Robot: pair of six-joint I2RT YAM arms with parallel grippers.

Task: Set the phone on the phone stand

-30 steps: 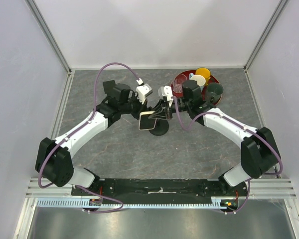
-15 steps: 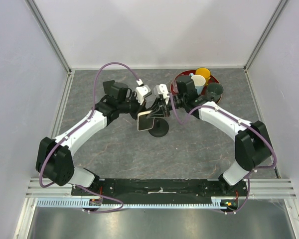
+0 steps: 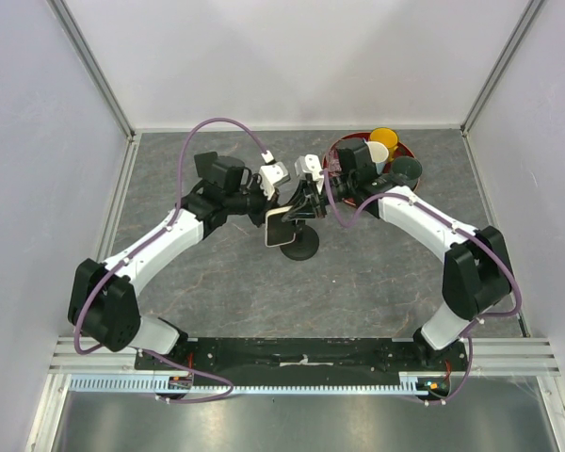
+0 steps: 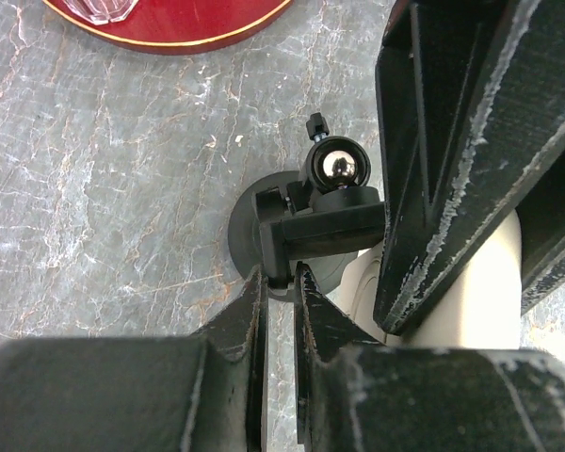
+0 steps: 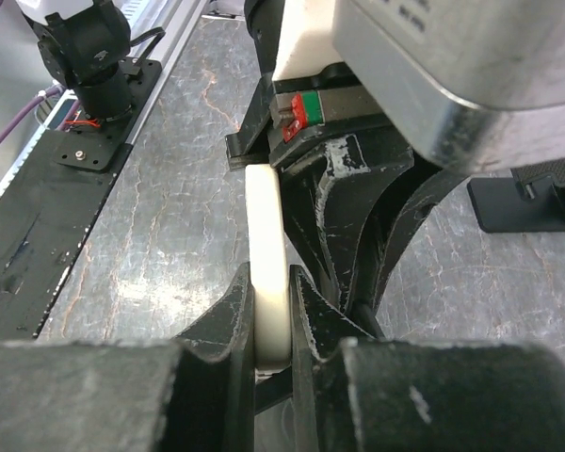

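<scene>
The cream phone [image 3: 281,228] hangs tilted over the black phone stand [image 3: 301,249] in mid-table. My right gripper [image 3: 297,212] is shut on the phone's edge; in the right wrist view the fingers [image 5: 268,282] pinch the cream edge [image 5: 266,217]. My left gripper [image 3: 281,205] is shut on the stand's black bracket [image 4: 325,221], with the fingertips [image 4: 279,278] meeting just below its ball joint [image 4: 337,167]. The phone [image 4: 361,292] shows beside the bracket, partly hidden by the right gripper's fingers. I cannot tell whether the phone rests in the bracket.
A red tray [image 3: 344,144] at the back right holds a yellow cup [image 3: 383,137], a white cup [image 3: 375,151], a dark green cup [image 3: 407,169] and a clear glass [image 3: 336,166]. Its rim [image 4: 169,14] lies just beyond the stand.
My right wrist has shifted only slightly left and toward the back, keeping the two grippers about as close together. The phone has stayed over the stand, shifting only slightly.
</scene>
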